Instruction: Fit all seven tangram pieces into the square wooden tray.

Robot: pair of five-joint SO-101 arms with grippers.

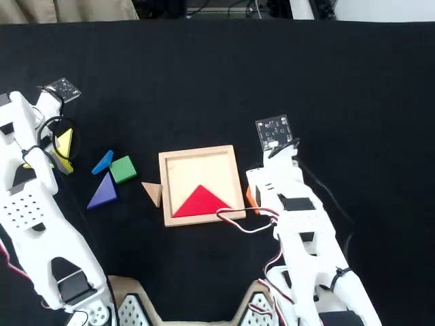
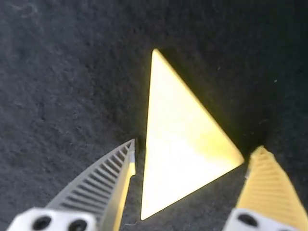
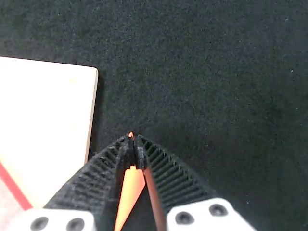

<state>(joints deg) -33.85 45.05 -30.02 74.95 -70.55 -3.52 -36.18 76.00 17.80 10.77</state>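
Seven coloured pieces on a black tabletop (image 1: 204,81), with a square wooden tray (image 1: 197,150) at the centre.

- **Red triangle** (image 1: 200,202): large and flat. It lies inside the tray with its long edge along the near rim and its apex pointing to the far side.
- **Tan triangle** (image 1: 153,192): small and wood-coloured. It lies on the cloth just left of the tray's left rim.
- **Green square** (image 1: 124,170), **blue parallelogram** (image 1: 102,162) and **purple triangle** (image 1: 103,191): a loose cluster further left. The square and parallelogram are close together, and the purple triangle is just nearer than both.
- **Yellow triangle** (image 2: 178,144): large with a smooth, bright face, lying flat at the far left, well apart from the tray.
- **Left gripper** (image 2: 195,147): spread, with one fingertip at the yellow triangle's long edge and the other at its corner. The triangle sits between the two fingers. Whether they touch it cannot be told.
- **Orange piece** (image 3: 130,185): shows as a thin sliver, and its outline cannot be made out.
- **Right gripper** (image 3: 134,139): its dark ribbed fingers are pressed together, empty, above the orange piece. The piece lies on the cloth just right of the tray's right rim, toward the near corner.
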